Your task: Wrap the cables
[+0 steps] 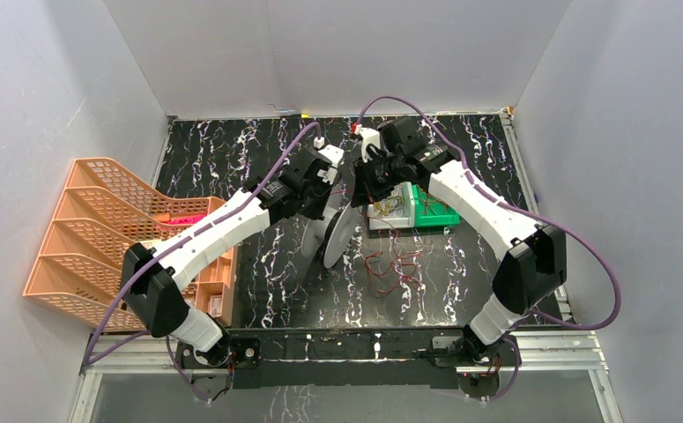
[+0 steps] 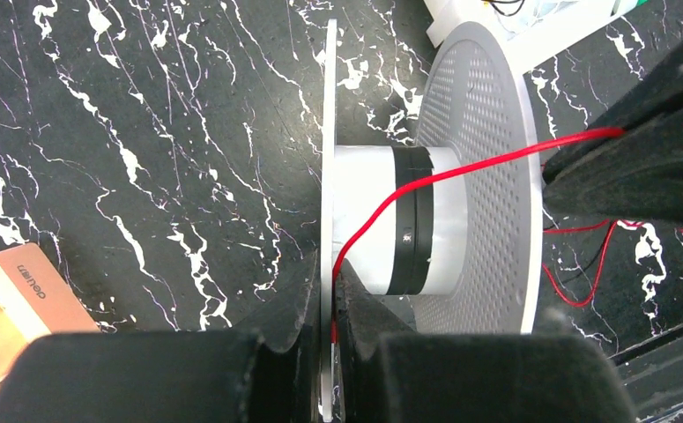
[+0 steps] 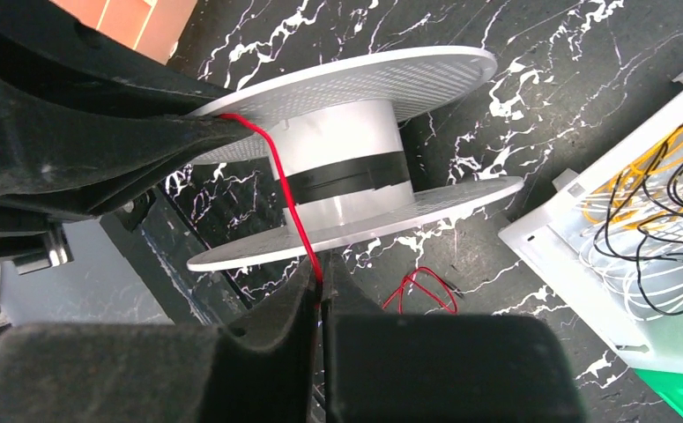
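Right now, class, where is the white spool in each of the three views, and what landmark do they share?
Top external: spool at the centre, flanges on edge.
Left wrist: spool centre right, axis lying sideways.
Right wrist: spool upper middle, flanges nearly level.
Shared landmark: loose red wire on the black marbled table beside the spool.

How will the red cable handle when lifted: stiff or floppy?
Likely floppy: the red cable lies in loose loops on the table. Probably easy to lose: it looks far thinner than the right claw pinching it.
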You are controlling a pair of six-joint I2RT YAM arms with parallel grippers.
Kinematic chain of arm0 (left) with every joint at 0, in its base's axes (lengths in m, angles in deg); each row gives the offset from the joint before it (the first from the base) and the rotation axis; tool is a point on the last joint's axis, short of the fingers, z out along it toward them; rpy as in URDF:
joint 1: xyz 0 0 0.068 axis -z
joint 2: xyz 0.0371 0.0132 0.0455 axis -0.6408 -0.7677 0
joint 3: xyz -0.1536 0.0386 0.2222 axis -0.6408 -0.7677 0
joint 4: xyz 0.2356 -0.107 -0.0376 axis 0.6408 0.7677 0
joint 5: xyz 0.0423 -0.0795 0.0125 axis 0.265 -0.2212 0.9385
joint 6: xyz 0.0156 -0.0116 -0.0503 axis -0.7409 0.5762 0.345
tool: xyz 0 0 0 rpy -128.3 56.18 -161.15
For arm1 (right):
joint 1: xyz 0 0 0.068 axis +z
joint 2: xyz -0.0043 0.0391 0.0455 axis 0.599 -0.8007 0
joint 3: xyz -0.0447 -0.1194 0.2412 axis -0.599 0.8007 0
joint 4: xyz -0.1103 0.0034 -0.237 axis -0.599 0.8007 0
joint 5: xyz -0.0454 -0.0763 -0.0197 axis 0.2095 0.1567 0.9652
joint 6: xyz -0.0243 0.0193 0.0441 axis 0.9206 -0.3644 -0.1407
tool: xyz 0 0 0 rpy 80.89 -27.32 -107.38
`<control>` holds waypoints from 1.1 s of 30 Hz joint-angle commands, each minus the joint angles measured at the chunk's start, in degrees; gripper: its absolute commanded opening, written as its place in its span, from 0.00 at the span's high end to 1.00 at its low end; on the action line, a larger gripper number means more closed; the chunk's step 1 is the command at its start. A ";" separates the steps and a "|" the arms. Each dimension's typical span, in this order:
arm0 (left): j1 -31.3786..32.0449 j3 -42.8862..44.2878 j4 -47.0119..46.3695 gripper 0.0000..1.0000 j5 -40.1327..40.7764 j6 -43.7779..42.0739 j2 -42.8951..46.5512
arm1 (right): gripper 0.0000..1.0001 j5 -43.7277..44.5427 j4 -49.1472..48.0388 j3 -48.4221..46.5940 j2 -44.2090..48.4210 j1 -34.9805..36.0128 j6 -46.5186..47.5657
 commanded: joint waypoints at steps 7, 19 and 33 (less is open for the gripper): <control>0.33 -0.43 2.04 1.00 -5.03 -1.68 7.33 | 0.79 11.06 -5.45 5.71 6.72 0.42 -1.67; 0.33 1.68 9.09 1.00 -7.05 -1.14 13.96 | 0.47 19.57 -11.67 18.85 17.80 0.37 -4.37; 0.33 4.28 14.65 1.00 -8.03 -0.74 17.50 | 0.31 7.56 -22.11 33.91 29.54 0.39 -5.08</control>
